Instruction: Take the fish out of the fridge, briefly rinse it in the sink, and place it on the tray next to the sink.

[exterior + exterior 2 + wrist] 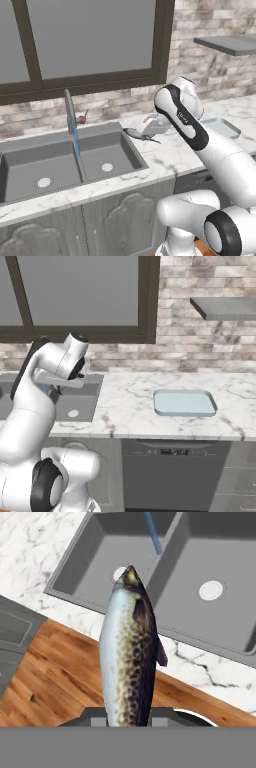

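Now gripping the fish (131,657): gripper (129,716) clamped around the middle of its body, finger tips pressed to either side at the bottom of the hand view, spotted dark back and pale belly rising away from the camera, snout pointing toward the sink (220,557). Seen from the left base view as a slim dark shape (140,135) sticking out of the hand, held above the marble counter (175,150) just beside the right rim of the sink's (60,165) right basin, near that basin's back right corner, not touching either. Below the fish in the hand view: the counter's front edge, wooden floor (55,677) beyond it, both basins with their round pale drains, and a thin blue stream (152,532) falling near the divider. Faucet (70,112) upright at the back edge of the sink, over the wall between the basins, with the blue stream (77,142) running down from it. Farther along the counter, tray (184,403) lying flat, well apart from the sink, roughly midway between the front edge and the brick wall (210,346); same tray (222,127) partly hidden behind the arm in the left base view. Above, a dark-framed window (90,45) and a grey shelf (225,308) on the wall.
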Controlling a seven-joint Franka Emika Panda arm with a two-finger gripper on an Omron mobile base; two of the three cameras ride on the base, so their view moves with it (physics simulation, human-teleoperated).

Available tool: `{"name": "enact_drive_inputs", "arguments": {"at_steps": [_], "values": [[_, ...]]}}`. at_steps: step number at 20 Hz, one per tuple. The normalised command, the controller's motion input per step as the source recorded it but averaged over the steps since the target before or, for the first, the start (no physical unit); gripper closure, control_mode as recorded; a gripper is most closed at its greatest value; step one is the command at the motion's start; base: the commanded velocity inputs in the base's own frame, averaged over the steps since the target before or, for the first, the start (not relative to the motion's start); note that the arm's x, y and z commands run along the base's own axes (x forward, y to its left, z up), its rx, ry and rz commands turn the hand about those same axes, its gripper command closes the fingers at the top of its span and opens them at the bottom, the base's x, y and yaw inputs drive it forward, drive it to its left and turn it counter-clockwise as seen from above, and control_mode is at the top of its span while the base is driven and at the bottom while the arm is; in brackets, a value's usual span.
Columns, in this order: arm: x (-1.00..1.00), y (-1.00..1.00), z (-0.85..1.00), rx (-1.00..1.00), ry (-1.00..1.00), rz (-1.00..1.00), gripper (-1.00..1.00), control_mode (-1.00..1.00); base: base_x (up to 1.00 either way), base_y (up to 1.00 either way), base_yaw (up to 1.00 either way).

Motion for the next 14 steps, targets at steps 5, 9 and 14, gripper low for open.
{"name": "enact_drive_inputs", "arguments": {"at_steps": [5, 9, 14], "values": [[0.11, 0.04, -0.16, 0.05, 0.05, 0.17, 1.0, -1.0, 0.0, 0.0, 0.0], [0.58, 0.02, -0.02, 0.1, 0.18, 0.22, 1.0, -1.0, 0.0, 0.0, 0.0], [0.85, 0.31, -0.03, 0.03, 0.15, 0.14, 1.0, -1.0, 0.0, 0.0, 0.0]]}}
